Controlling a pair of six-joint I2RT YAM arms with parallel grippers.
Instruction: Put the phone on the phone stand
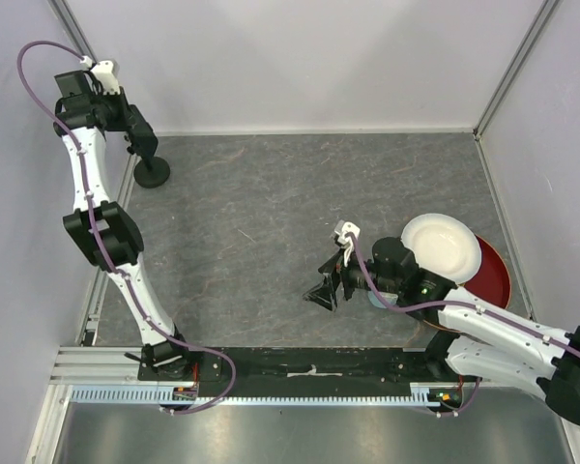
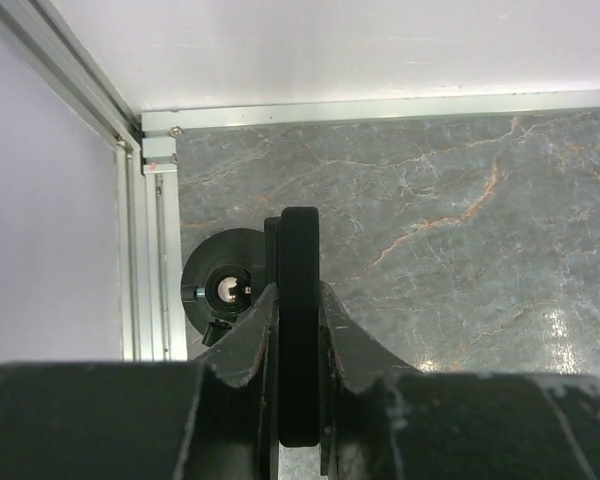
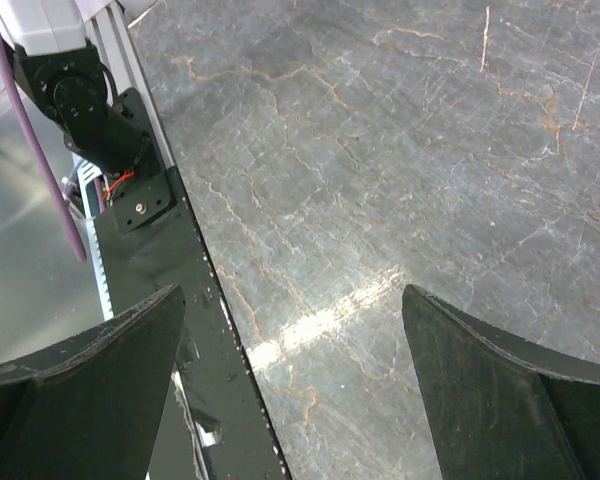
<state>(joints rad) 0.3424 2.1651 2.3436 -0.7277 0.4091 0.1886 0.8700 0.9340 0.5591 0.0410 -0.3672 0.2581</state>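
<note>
My left gripper (image 2: 300, 305) is shut on the phone (image 2: 300, 250), a black slab seen edge-on between the jaws. In the top view the left gripper (image 1: 135, 130) hangs at the table's far left corner. The phone stand (image 2: 218, 290) shows from above as a black disc base with its head in the middle, just left of the phone's edge and below it. In the top view the stand (image 1: 152, 172) sits by the left wall, right under the gripper. My right gripper (image 1: 325, 290) is open and empty over bare table, as the right wrist view (image 3: 292, 300) shows.
A white plate (image 1: 440, 244) lies on a red plate (image 1: 493, 275) at the right. A teal object (image 1: 375, 298) peeks from under the right arm. Metal frame rails (image 2: 150, 250) run along the left wall by the stand. A black strip (image 3: 195, 330) lines the near edge.
</note>
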